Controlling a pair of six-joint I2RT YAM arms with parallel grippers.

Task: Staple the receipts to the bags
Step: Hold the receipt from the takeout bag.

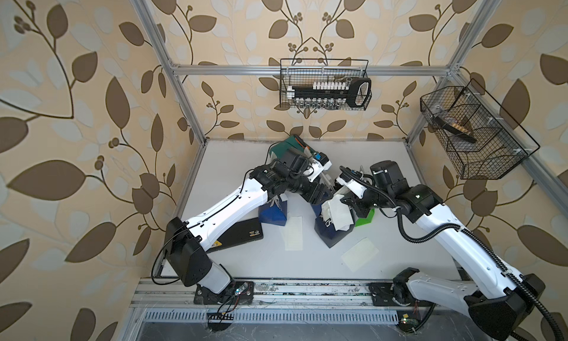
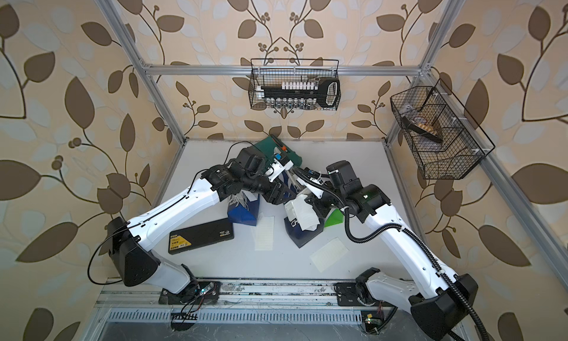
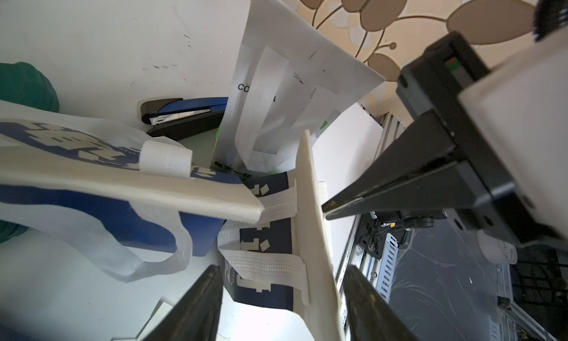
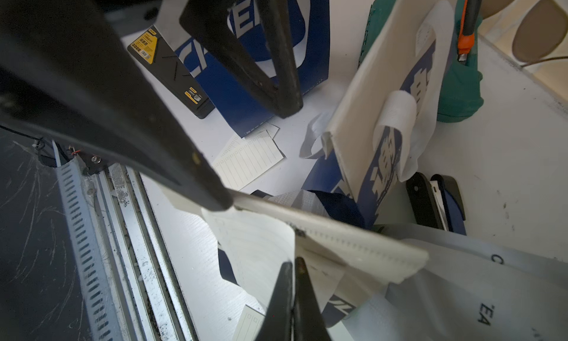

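The white desk (image 1: 384, 158) carries a flat black case (image 2: 199, 235) at near left and a cluster of bags at its middle; a left navy bag (image 1: 273, 216) stands beside the case, a centre navy bag (image 1: 330, 232) leans, and a green bag (image 1: 365, 219) sits just right of it; the left hand (image 3: 281, 267) is spread, fingers either side of the centre navy bag's white rim (image 3: 310, 201); the right hand (image 4: 295, 261) is pressed together, tips at that rim, though whether paper is caught cannot be told; a crumpled receipt (image 1: 336, 215) drapes over that bag; a flat receipt (image 1: 293, 233) lies left of it, a second flat receipt (image 1: 359, 253) near right; a blue stapler (image 3: 184, 115) lies beyond the bags.
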